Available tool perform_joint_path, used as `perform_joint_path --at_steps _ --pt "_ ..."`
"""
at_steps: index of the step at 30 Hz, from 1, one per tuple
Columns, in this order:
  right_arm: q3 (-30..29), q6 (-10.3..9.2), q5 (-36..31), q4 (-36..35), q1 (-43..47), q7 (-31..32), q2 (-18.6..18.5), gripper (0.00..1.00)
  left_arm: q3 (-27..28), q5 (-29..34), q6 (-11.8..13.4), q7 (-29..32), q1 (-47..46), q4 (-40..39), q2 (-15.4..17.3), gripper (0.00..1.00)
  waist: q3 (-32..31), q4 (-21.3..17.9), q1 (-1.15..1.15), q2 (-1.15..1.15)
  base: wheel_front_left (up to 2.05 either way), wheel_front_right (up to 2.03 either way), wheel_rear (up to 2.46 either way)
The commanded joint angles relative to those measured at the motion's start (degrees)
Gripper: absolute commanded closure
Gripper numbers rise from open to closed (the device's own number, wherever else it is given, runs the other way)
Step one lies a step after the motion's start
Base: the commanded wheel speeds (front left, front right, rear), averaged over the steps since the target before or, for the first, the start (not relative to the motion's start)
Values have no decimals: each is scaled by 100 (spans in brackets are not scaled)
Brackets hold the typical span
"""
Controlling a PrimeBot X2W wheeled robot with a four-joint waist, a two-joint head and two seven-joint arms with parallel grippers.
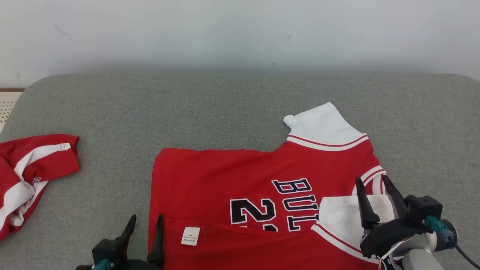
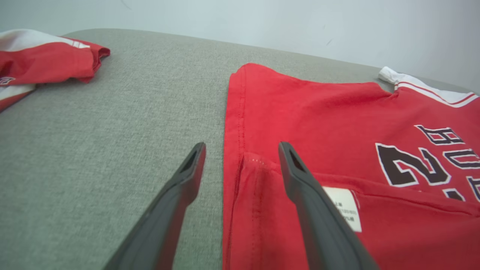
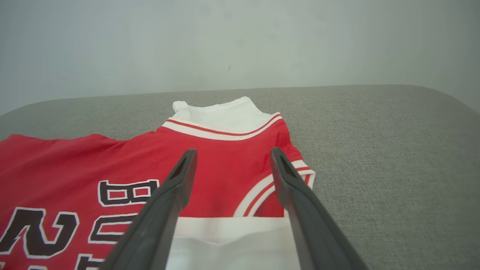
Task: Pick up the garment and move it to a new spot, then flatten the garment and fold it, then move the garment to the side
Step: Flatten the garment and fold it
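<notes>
Left gripper (image 1: 146,217) (image 2: 242,146), low and closest, jaws wide apart: one finger over bare cloth surface, the other over the shirt's folded corner. Contact can't be told. Right gripper (image 1: 372,179) (image 3: 233,150) likewise spread wide, poised above a white sleeve folded onto the chest, clamping nothing.

Grey woven-fabric counter (image 1: 240,108) with rounded corners, against a pale wall.

Red short-sleeved jersey with white sleeves and dark lettering (image 1: 225,176) (image 2: 311,108) (image 3: 225,157) lies flat, centre-right on the counter, collar end toward the right. Its near edge is folded up over the body.

Crumpled red-and-white striped garment (image 1: 30,165) (image 2: 45,60) at the counter's left edge, well apart from the jersey.

Small white care label (image 1: 191,236) (image 2: 347,206) on the folded-up flap, just beside the left gripper.
</notes>
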Motion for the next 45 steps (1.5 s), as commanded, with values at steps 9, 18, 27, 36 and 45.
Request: perform_joint_path --at_steps 9,18,27,36,45 --pt "-98 -8 19 -245 -163 -1 39 0 363 399 -307 -7 -1254 635 14 0 432 -304 0 0 0 0 0" --pt "-27 -8 140 -424 -361 -1 37 0 597 424 -383 -7 -2314 1740 17 0 756 -580 0 0 0 0 0" --pt "-9 -9 184 -551 -407 -1 23 0 840 468 -312 -7 -2857 2368 117 0 923 -715 0 0 0 0 0" --pt "-25 -9 226 -604 -365 -1 35 0 1049 558 -16 -6 -3028 2738 193 0 965 -704 0 0 0 0 0" --pt "16 -9 241 -608 -420 -1 66 0 1040 599 -143 -6 -3090 2939 195 0 1013 -719 0 0 0 0 0"
